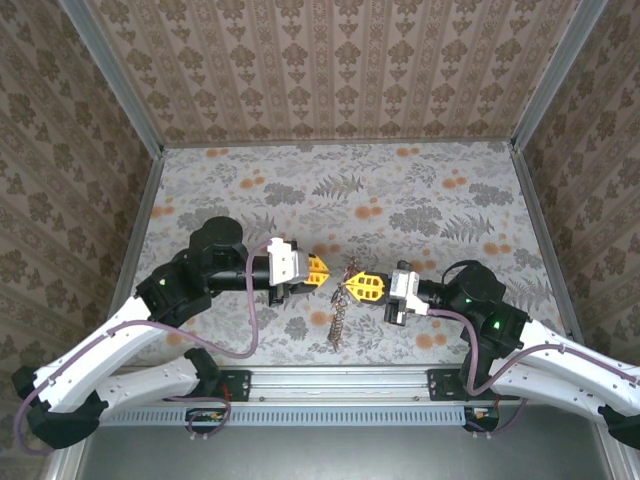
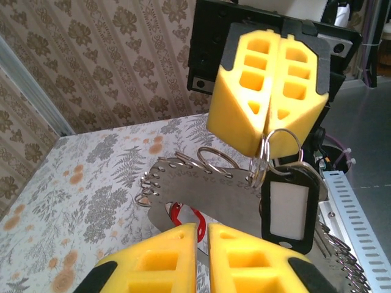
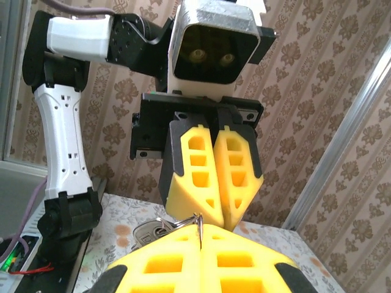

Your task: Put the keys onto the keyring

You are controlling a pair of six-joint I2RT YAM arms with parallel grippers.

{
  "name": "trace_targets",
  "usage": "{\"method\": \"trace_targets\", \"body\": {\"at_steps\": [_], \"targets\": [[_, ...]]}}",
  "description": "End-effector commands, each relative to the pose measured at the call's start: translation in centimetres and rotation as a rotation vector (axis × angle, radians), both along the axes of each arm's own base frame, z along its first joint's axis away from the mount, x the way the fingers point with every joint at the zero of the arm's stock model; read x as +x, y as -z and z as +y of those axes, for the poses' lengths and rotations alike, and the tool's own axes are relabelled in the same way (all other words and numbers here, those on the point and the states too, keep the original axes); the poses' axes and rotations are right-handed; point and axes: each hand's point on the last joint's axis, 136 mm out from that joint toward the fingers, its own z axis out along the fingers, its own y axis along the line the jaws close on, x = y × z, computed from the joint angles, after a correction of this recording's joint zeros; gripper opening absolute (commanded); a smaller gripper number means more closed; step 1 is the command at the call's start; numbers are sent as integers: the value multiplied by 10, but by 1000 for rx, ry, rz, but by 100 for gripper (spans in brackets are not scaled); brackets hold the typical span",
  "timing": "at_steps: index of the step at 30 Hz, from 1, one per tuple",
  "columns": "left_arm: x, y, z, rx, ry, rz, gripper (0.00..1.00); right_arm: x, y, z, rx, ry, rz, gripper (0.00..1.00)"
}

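Observation:
The keyring (image 1: 338, 322) hangs as a grey, chain-like band between the two grippers, above the table. In the left wrist view it is a metal band (image 2: 208, 186) with a row of small rings, a black tag (image 2: 290, 207) and a red piece (image 2: 182, 215) behind it. My right gripper (image 1: 352, 285) (image 3: 200, 235) is shut on a thin split ring (image 3: 197, 221) (image 2: 280, 143) at the band's top. Keys (image 3: 143, 231) (image 2: 339, 259) dangle from the rings. My left gripper (image 1: 325, 272) (image 2: 203, 235) faces it, its jaws parted by a narrow gap with nothing in it.
The floral tabletop (image 1: 400, 200) lies below the hanging bunch, walled by patterned panels at the back and both sides. A metal rail (image 1: 330, 385) runs along the near edge by the arm bases. Purple cables (image 1: 255, 330) loop beside the left arm.

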Motion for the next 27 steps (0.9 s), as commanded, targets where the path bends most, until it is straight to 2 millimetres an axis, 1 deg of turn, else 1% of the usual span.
{"method": "trace_targets", "body": {"at_steps": [1, 9, 13, 17, 23, 24, 27], "targets": [[-9, -6, 0, -34, 47, -44, 16, -12, -39, -10, 120, -39, -46, 0], [-17, -7, -4, -57, 86, -49, 17, -13, -42, -7, 132, -61, -32, 0], [-20, -12, -8, -86, 106, -56, 17, -12, -42, -7, 134, -61, -24, 0], [-23, -12, -13, -91, 129, -56, 17, -11, -41, -6, 131, -60, -21, 0], [-26, -21, -14, -120, 145, -72, 17, -9, -39, -6, 125, -50, -18, 0], [-33, -22, -14, -125, 179, -66, 17, -9, -38, -6, 124, -48, -17, 0], [-36, -24, -14, -125, 188, -68, 17, -7, -36, -6, 121, -40, -13, 0]]}}
